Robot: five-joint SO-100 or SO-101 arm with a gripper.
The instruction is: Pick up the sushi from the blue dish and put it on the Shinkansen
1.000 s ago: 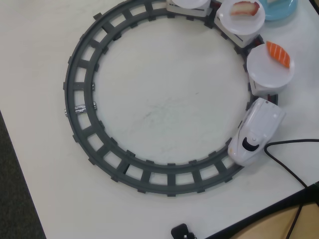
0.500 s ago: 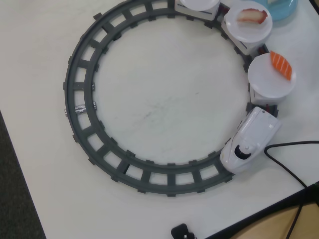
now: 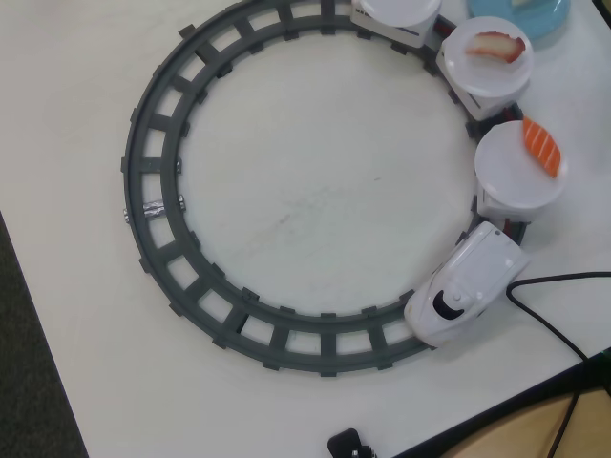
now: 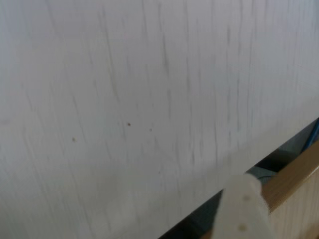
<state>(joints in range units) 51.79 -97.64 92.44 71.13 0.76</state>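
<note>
We are seeing: Shinkansen (image 3: 465, 286) sitting on grey track (image 3: 158, 210); blue dish (image 3: 544, 14) at overhead edge; gripper (image 4: 242, 209) finger blurred, spread unreadable.

Overhead view looks straight down from fairly high on the white tabletop (image 3: 315, 200), grey plastic circular track (image 3: 153, 153) filling the frame, table edge at lower right. Wrist view sits close and oblique over bare, blurred tabletop (image 4: 124, 99), edge running to lower right. Shared: tabletop and edge only.
</note>
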